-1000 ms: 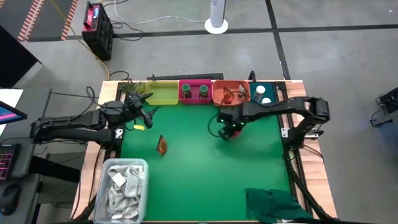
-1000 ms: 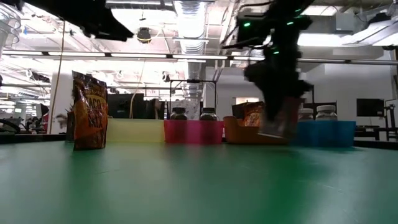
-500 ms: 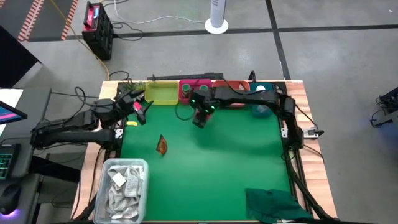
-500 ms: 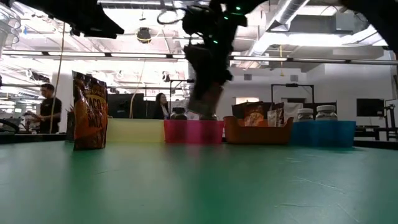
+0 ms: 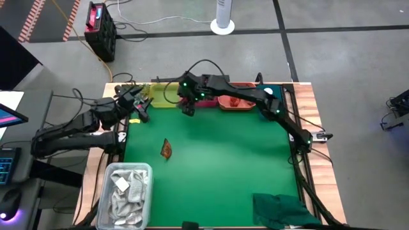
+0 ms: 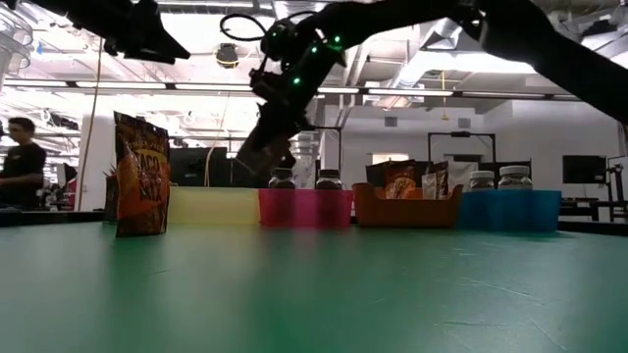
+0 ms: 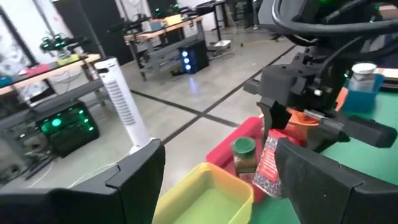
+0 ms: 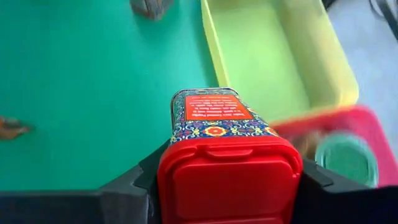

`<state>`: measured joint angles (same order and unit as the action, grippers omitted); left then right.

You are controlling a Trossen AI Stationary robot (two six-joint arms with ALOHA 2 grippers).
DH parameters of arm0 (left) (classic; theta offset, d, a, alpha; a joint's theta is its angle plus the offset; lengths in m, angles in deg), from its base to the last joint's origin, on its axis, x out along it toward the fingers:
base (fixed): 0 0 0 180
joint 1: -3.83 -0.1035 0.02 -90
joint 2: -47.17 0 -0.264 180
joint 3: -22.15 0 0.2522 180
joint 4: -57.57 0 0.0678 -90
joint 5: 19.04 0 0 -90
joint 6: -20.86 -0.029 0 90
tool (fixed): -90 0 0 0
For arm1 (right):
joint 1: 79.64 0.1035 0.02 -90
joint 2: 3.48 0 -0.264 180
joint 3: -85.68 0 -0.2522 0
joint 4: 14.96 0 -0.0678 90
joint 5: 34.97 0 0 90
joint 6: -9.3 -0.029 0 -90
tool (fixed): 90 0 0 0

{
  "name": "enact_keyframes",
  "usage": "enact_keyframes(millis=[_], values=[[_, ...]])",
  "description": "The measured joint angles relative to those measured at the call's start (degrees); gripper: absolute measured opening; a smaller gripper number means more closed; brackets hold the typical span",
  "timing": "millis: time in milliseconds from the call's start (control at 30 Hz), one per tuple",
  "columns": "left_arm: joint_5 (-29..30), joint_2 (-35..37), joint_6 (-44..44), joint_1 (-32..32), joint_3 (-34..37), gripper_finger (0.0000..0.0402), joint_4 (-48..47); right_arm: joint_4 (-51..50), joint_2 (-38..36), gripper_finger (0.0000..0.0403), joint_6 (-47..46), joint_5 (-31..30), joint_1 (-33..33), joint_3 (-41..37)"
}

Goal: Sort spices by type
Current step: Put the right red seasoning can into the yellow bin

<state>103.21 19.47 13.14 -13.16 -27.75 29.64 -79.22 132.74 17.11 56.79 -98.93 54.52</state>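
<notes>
While the right gripper (image 8: 227,186) holds a red-capped spice box (image 8: 221,134) tight in its fingers near the yellow tray (image 5: 165,97), it must lower it in. Left gripper (image 7: 217,186) waits open nearby.

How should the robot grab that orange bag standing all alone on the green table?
Pinch the packet near its top edge, coming straight down from above. It stands upright and looks thin and flat, so the fingers can close on its two broad faces. The open left hand is probably the nearer free one.
</notes>
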Motion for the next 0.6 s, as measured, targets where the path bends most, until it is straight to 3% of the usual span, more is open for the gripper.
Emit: enact_keyframes(millis=[167,333,600], values=[[0.2,0.02,1.05,-2.04,-0.02,0.029,0.37,7.25,1.02,0.0232,3.68,2.45,-1.43,-0.96],[0.03,-0.04,2.74,-3.13,-0.02,0.029,0.24,6.71,1.07,0.0232,5.21,5.68,-1.81,-0.7],[-5.91,-9.48,3.19,-3.18,-0.03,0.029,2.44,-14.44,0.71,0.0232,9.36,8.5,-1.18,-0.7]])
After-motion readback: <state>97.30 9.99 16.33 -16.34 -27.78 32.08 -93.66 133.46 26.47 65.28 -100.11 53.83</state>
